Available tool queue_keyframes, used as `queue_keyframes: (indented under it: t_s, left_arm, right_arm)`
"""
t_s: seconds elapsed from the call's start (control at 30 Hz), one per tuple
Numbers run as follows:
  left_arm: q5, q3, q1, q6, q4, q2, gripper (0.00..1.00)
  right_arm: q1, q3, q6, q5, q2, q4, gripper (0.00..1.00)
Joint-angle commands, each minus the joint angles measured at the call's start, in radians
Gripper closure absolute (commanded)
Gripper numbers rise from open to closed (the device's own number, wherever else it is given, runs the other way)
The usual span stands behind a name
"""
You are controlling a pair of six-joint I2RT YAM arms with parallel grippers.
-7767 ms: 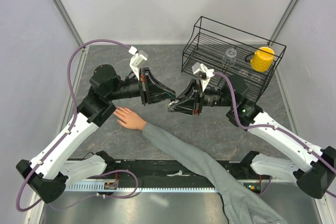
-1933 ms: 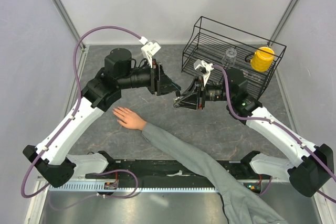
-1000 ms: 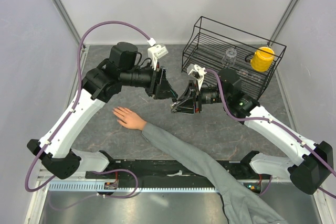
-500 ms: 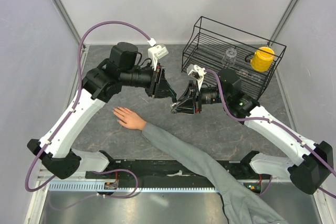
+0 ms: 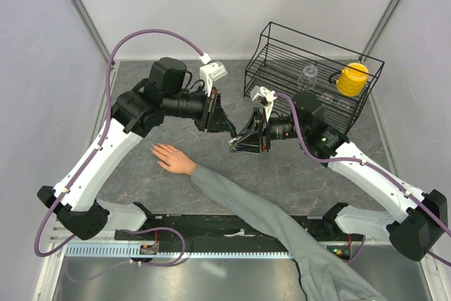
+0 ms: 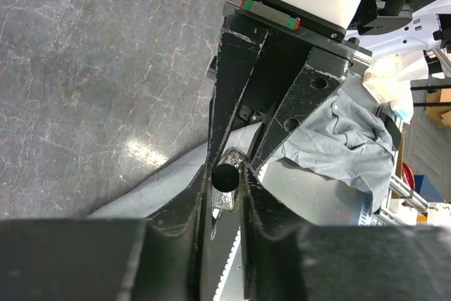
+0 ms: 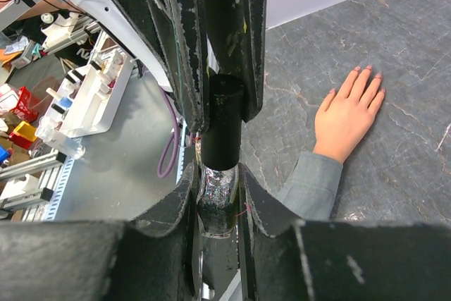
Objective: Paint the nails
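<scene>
Gripping a small silvery bottle [image 7: 215,209] in the clenched right tool [image 7: 218,188], pinching its black cap [image 7: 224,121] with the left tool [image 6: 225,172], above mid-worktop [image 5: 155,192]. At 8 o'clock, well apart: the nails [image 7: 366,74], on a bare hand [image 7: 350,114] flat, palm down.

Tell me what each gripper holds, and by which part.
Right gripper clamps the small bottle by its body; left gripper pinches its black cap.
</scene>
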Motion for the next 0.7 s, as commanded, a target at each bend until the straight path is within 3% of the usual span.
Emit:
queue_keyframes:
  t_s: [0.0, 0.13, 0.67]
  left_arm:
    - [-0.022, 0.034, -0.006, 0.039, -0.003, 0.0, 0.86]
    - [-0.042, 0.042, -0.006, 0.037, -0.003, 0.001, 0.98]
    - [-0.117, 0.073, -0.005, -0.033, -0.021, 0.006, 0.98]
  right_arm:
    - [0.005, 0.044, -0.025, -0.002, -0.004, 0.035, 1.0]
    - [0.009, 0.044, -0.03, -0.008, -0.001, 0.032, 1.0]
    - [0.025, 0.042, -0.088, 0.084, -0.021, -0.026, 1.0]
